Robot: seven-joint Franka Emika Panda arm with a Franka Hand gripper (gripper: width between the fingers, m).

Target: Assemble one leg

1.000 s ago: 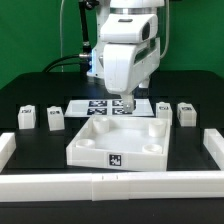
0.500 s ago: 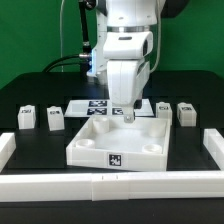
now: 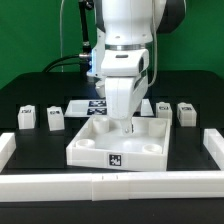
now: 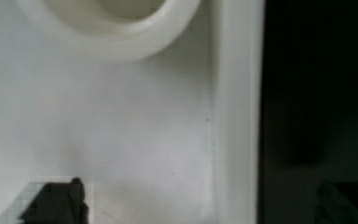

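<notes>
Four white legs with tags stand on the black table: two at the exterior view's left and two at its right. The large white tray-like piece lies in the middle. My gripper is low over the tray's far part, open and empty. In the wrist view the tray's flat surface with a round corner socket fills most of the picture. My gripper has one dark fingertip over the tray and the other over the black table. No leg shows in the wrist view.
The marker board lies behind the tray, partly hidden by the arm. Long white border bars run along the front and at both sides. A green backdrop stands behind the table.
The gripper has come down and forward, from above the marker board to low over the tray's far part. The legs and the tray have not moved.
</notes>
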